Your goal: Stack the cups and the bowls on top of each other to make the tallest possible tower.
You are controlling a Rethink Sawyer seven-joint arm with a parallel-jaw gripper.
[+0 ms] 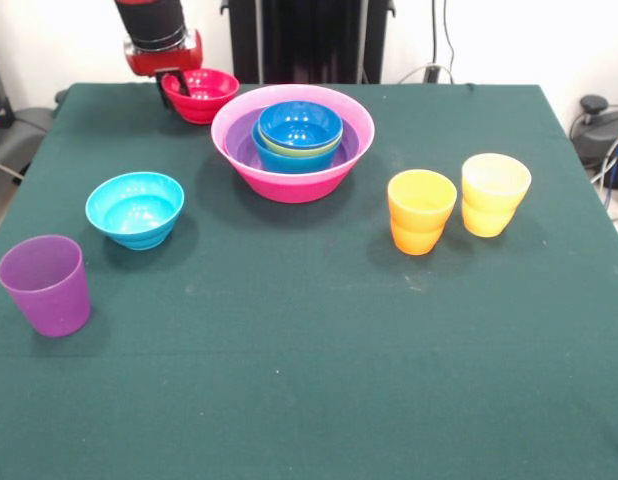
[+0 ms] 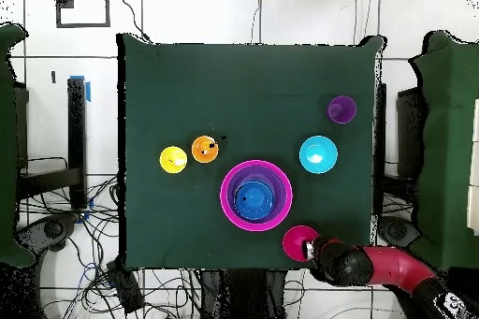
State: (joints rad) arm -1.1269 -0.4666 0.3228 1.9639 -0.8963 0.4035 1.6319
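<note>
Red-pink, the small bowl (image 1: 200, 94) sits at the table (image 1: 309, 380) edge beside the hot-pink bowl (image 1: 292, 178) with its nested stack. The gripper (image 1: 177, 82) reaches its rim; whether its jaws grasp it, I cannot tell. The cyan bowl (image 1: 135, 209) and three cups stand apart.

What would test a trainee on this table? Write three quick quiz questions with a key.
1. True or false: the orange cup stands inside the big pink bowl.
2. Which bowl sits topmost in the nested pile? A cyan bowl, B dark blue bowl, C purple bowl.
3. Which item is the gripper at?
Key: 1 false, it stands apart on the cloth beside the yellow cup. 2 B. 3 the small red bowl.
</note>
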